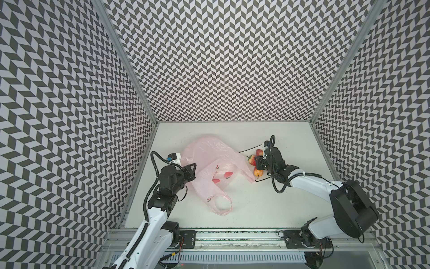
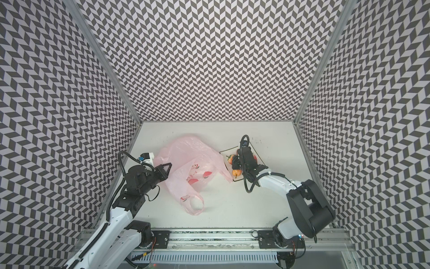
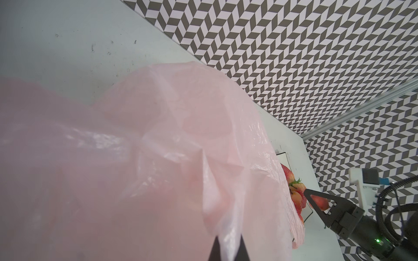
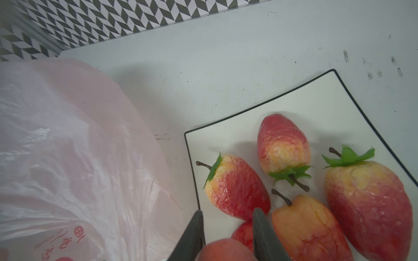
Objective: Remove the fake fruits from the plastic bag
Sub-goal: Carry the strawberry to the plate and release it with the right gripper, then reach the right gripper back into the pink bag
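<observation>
The pale-pink plastic bag lies crumpled on the white table. My left gripper is shut on a raised fold of its film. Several fake fruits rest on a square white plate to the right of the bag: red strawberries and an orange-yellow fruit. My right gripper hangs over the plate's near-left part, shut on a round red-pink fruit. No fruit shows through the bag.
The plate's black rim touches the bag's right edge. A loop handle of the bag lies toward the front edge. Patterned walls close in on three sides, and a metal rail runs along the front.
</observation>
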`<state>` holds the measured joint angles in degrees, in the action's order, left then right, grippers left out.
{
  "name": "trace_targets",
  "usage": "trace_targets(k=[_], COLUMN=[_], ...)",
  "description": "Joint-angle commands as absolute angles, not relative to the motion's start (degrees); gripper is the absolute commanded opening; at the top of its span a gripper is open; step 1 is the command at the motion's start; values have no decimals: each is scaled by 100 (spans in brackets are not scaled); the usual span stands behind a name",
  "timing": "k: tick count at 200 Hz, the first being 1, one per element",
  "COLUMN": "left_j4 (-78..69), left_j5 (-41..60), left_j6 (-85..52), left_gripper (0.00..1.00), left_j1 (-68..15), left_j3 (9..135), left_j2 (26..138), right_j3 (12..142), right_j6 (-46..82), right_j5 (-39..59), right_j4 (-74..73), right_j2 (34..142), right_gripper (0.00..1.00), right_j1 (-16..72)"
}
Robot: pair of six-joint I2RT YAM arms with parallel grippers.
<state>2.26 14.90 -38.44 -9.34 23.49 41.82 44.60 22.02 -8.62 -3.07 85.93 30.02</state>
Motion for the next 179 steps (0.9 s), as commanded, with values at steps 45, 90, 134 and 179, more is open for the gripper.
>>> trace_targets(k=[45, 90, 134, 179], left_j4=[264, 224, 167, 184], left_j5=[1614, 1634, 1679, 1679], left_j6=[-3772, -3766, -3771, -3730], left_gripper=[0, 0, 0, 0], left_j1=[-907, -905, -905, -897], left_j3=[2487, 2475, 2468, 2505], left_j2=[4203, 4227, 4282, 4297], right_j3=[4696, 4585, 4470, 4059], right_j6=[2144, 2228, 2205, 2057], right_j5=[-1296, -1267, -1159, -437], right_j4=[-805, -892, -761, -825], right_j2=[9157, 9113, 8561, 7470], right_gripper=[41, 58, 66, 69], right_j1=[2910, 2849, 2855, 2861])
